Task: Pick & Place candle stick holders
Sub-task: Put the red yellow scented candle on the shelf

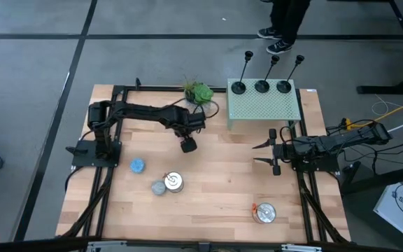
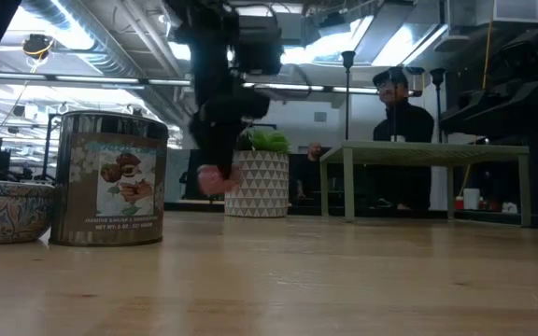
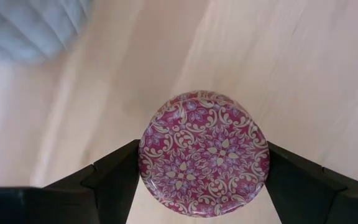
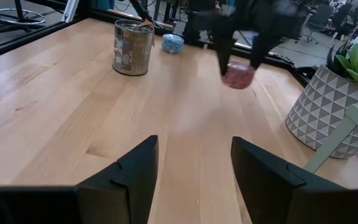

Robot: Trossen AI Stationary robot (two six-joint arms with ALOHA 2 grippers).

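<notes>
Three black candle stick holders stand upright by their round bases in a row on a green perforated stand at the table's far right. My left gripper hangs over the middle of the table, shut on a round pink patterned candle, which also shows in the low view and the right wrist view. My right gripper waits at the right edge, open, with nothing between its fingers. My left gripper pinches the pink candle by its round side wall, one finger on each opposite side. The fingers come from above, pointing steeply down. The candle sits level with its patterned face up, lifted clear of the table.
A potted green plant stands left of the stand. A blue candle, a grey candle and a silver tin lie near left, and another tin lies near right. A person stands beyond the table.
</notes>
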